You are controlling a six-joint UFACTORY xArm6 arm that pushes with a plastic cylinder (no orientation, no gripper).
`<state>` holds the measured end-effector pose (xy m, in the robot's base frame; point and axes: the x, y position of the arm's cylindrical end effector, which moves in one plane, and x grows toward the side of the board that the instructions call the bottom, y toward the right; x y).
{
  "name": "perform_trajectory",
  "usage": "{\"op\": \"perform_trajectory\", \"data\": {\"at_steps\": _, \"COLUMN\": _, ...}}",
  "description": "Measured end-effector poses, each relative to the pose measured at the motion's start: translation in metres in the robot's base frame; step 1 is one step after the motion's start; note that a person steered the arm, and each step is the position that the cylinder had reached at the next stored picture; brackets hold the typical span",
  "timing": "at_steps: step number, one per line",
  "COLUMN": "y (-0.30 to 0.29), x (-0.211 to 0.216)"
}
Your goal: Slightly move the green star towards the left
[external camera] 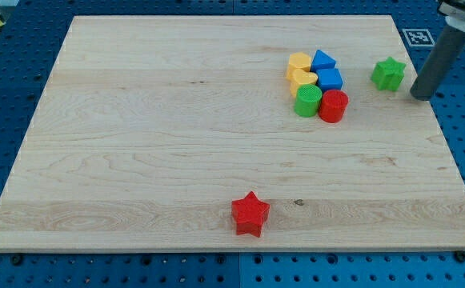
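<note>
Green star (388, 74) sits on the worktop (176, 144), near the block cluster's right; my tip (421, 96), a gripperless end effector, grasps nothing just beside the star's right.

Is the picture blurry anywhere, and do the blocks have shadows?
In the camera view, the wooden board is lit evenly with no glare; the green star and red star look sharp, each with only a faint soft shadow at its base; my tip, just off the green star toward the view's right, looks slightly soft at the edges, and the rod's top is cut off by the frame.
</note>
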<state>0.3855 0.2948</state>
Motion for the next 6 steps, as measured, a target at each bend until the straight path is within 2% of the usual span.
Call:
{"op": "perform_trajectory", "data": {"at_steps": 2, "y": -0.045, "x": -0.014}}
{"op": "perform_trajectory", "data": {"at_steps": 4, "y": -0.037, "x": -0.014}}
{"op": "perform_trajectory", "data": {"at_steps": 5, "y": -0.019, "x": -0.038}}
{"op": "perform_trajectory", "data": {"at_steps": 6, "y": -0.044, "x": -0.046}}
